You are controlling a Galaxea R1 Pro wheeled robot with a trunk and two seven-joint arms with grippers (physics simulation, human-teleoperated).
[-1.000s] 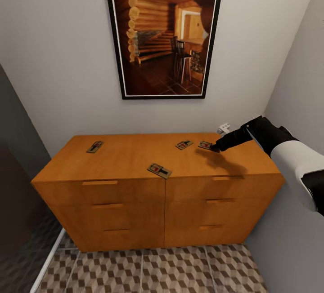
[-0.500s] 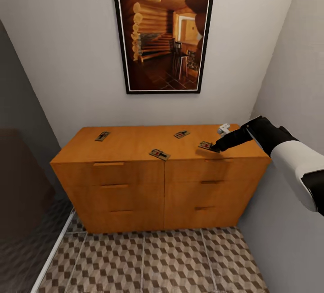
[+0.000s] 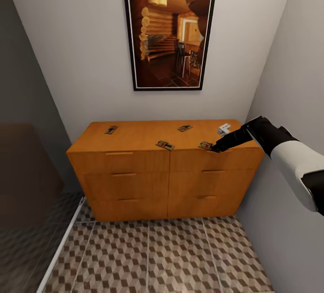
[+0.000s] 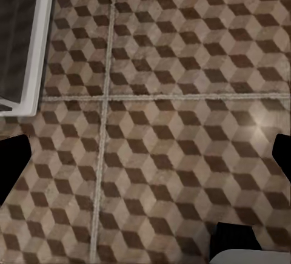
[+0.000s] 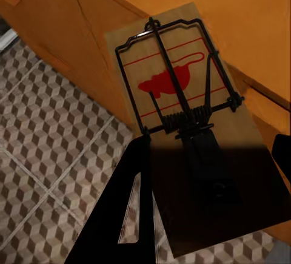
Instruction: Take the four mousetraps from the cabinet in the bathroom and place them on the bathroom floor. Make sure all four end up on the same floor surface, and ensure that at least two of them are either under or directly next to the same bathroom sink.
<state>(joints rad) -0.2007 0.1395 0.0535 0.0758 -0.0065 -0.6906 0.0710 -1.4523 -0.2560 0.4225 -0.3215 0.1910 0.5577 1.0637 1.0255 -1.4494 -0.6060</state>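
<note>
Head view: orange-brown cabinet (image 3: 166,180) stands against the far wall under a framed picture (image 3: 170,28), with cube-patterned bathroom floor (image 3: 157,257) in front of it.

Three mousetraps on the cabinet top, a fourth held by the right end effector:
- far-left mousetrap (image 3: 111,129), near the far left corner
- middle mousetrap (image 3: 165,145), at the near edge by the centre seam
- far mousetrap (image 3: 184,128), right of centre, well apart from the edge
- right mousetrap (image 3: 205,145), held up in front of the near edge

A small white part of the right arm shows at the far right of the top.

Right end effector (image 3: 216,148): its tip is at the right mousetrap. Right wrist view: this trap (image 5: 188,118) is held in front of the cabinet's front edge, dark fingers (image 5: 124,215) on either side of its near end.

Left wrist view: left end effector fingers (image 4: 12,164) spread wide over floor tiles, holding nothing.
</note>
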